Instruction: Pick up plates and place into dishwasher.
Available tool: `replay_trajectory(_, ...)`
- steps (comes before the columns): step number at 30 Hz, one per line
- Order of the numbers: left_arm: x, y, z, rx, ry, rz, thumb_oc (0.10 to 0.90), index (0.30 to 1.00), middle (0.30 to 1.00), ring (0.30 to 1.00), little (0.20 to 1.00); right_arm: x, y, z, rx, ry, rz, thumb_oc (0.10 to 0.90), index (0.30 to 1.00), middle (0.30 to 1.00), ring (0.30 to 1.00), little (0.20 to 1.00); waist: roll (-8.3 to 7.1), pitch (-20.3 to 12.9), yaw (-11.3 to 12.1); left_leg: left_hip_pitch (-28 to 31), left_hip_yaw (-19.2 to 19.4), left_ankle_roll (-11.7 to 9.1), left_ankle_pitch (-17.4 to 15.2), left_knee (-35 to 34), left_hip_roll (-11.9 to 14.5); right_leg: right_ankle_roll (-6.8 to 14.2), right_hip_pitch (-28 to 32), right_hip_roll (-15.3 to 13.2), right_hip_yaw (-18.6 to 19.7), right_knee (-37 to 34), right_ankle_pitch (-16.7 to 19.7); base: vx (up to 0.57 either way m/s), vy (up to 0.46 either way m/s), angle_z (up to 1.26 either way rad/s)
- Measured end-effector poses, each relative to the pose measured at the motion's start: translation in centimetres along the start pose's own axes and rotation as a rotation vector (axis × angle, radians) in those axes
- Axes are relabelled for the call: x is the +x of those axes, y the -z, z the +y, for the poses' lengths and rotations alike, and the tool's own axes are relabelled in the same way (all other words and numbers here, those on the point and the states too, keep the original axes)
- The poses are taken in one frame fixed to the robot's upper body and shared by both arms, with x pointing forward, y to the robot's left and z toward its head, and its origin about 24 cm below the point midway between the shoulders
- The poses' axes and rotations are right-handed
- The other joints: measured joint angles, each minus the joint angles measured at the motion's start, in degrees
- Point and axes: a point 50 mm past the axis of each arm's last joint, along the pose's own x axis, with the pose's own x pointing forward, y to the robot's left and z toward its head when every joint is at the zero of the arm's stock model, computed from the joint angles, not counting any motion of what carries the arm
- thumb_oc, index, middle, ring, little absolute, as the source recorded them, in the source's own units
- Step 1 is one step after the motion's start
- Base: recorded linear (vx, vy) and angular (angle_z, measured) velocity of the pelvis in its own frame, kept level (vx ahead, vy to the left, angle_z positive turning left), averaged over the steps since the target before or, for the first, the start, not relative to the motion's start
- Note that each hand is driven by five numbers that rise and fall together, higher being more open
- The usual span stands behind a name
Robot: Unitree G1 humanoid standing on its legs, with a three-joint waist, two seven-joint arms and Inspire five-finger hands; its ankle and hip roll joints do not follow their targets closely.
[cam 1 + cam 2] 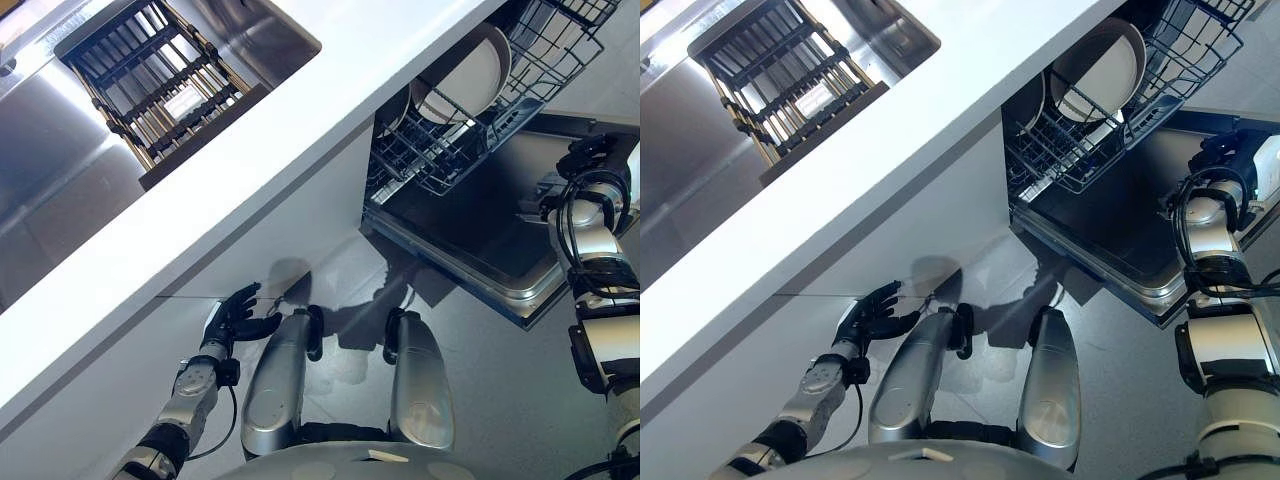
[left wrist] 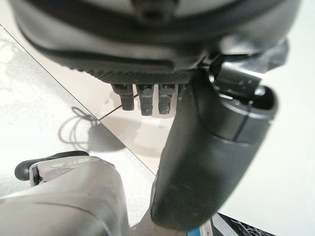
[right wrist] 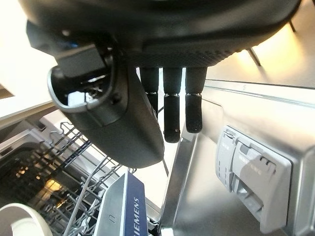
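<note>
Hanging empty with its fingers curled, the right hand (image 3: 147, 98) is over the dishwasher door (image 1: 470, 225), just beside the pulled-out rack (image 1: 450, 140). Two plates (image 1: 465, 75) stand on edge in that rack. Well apart from the dishwasher, the left hand (image 1: 240, 315) hangs loosely spread, holding nothing, beside the white cabinet front (image 1: 290, 220).

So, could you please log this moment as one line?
plate: standing in dishwasher rack | left robot hand: open, empty, low by cabinet | right robot hand: nearly closed, empty, over dishwasher door
</note>
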Motion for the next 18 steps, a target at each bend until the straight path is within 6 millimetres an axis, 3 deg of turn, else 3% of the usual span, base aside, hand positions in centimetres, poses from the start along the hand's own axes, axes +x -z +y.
replay_trajectory(11,0.0,-0.1,-0.2,-0.007,0.003,-0.016,0.8,0.9,0.9,0.9,0.9,-0.1,0.8,-0.6,-0.013,0.065,0.011,0.8,0.9,0.9,0.9,0.9,0.01,0.0,0.3,-0.5,0.0,-0.1,0.0,0.0,0.0,0.3,-0.4,-0.1,-0.1,0.1,0.1,-0.01,-0.005,0.0)
replay_trajectory(15,0.0,0.0,-0.3,-0.01,0.004,-0.014,0.8,0.9,0.9,0.9,0.9,-0.2,3.2,-2.1,0.03,0.174,0.07,0.8,0.9,0.9,0.9,0.9,0.0,0.0,0.2,0.3,0.1,0.1,0.0,-0.2,0.0,0.3,0.4,0.0,-0.1,-0.3,0.1,0.0,0.0,0.0)
replay_trajectory(18,-0.2,0.3,-0.3,-0.012,0.003,-0.007,0.8,0.9,0.9,0.9,0.9,-0.6,6.1,-3.8,0.063,0.241,0.144,0.8,0.9,0.9,0.9,0.9,-0.12,-0.1,-0.7,1.5,0.2,0.1,-0.1,-1.1,0.2,0.2,1.7,0.3,0.1,-1.5,0.1,0.01,0.008,-0.05)
